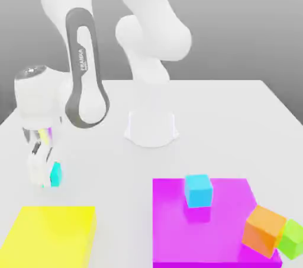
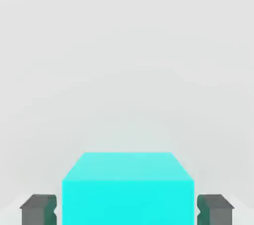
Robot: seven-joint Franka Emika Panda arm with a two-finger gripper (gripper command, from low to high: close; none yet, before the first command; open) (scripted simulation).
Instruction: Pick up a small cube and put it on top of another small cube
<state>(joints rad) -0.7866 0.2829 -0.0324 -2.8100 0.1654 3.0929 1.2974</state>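
The small cube point(image 2: 127, 189) sits between the 2 fingers point(image 2: 38, 209), which stand open beside its opposite flat sides, just above the worktop point(image 1: 225, 119). It seems light, stiff and smooth, so I think a centered grip on the side faces is safest.

A white table point(image 1: 237, 113) stands before a plain grey backdrop point(image 1: 248, 18).

small cube point(image 1: 55, 174) half hidden behind the gripper point(image 1: 45, 173), its near side cut off in the hand view, green cube point(image 1: 292, 238) clipped by the exterior view's right edge, yellow block point(image 1: 50, 238) and magenta block point(image 1: 177, 225) cut off below
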